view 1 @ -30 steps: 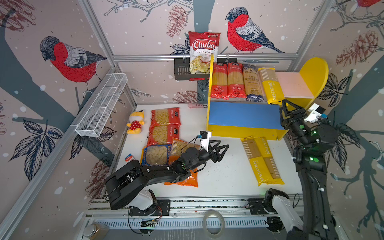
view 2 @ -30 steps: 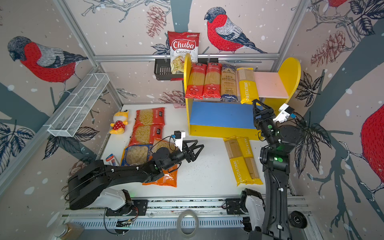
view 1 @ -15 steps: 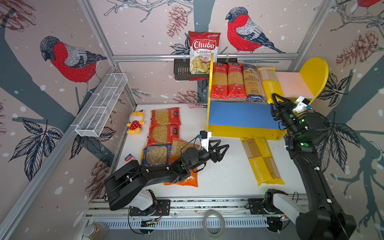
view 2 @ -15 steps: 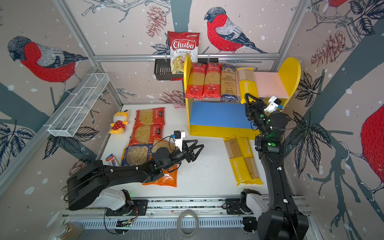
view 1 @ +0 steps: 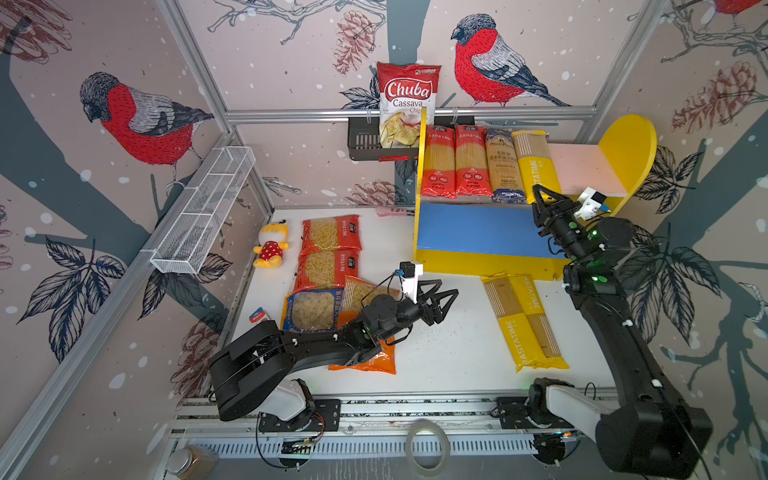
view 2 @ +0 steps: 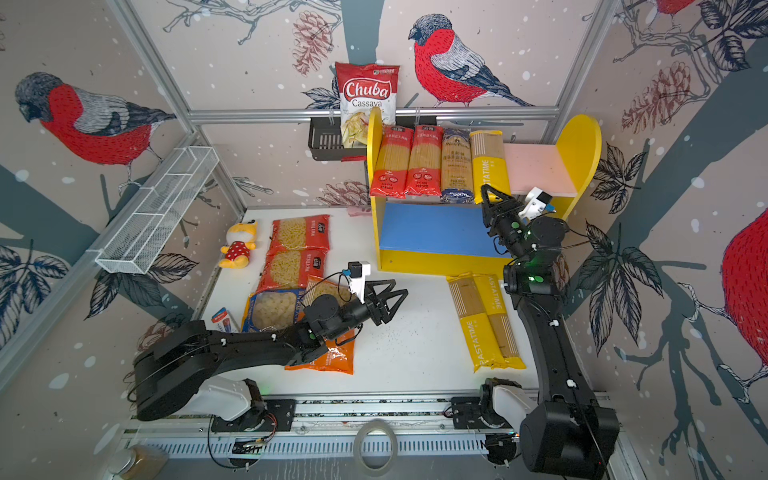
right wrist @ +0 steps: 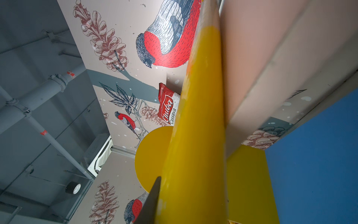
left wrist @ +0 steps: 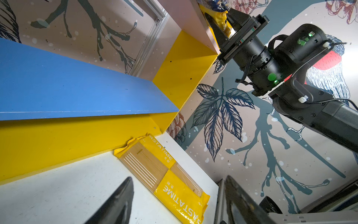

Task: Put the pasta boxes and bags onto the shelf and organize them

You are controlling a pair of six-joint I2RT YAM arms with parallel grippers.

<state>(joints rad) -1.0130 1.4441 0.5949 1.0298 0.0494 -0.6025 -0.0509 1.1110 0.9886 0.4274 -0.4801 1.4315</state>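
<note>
The yellow-sided shelf has a pink upper board and a blue lower board. On the pink board lie two red spaghetti packs, a dark-blue one and a yellow one. My right gripper is slightly open at that yellow pack's near end; in the right wrist view one finger presses against it. Two yellow packs lie on the table. Red, blue-yellow and orange macaroni bags lie left. My left gripper hovers open mid-table, holding nothing.
A Chuba chips bag stands in the black wall rack. A plush toy lies by the macaroni bags, with a white wire basket on the left wall. A tape roll sits on the front rail.
My right gripper has moved left from the shelf's right front to the yellow pack's near end and partly closed. The left arm has not moved.
</note>
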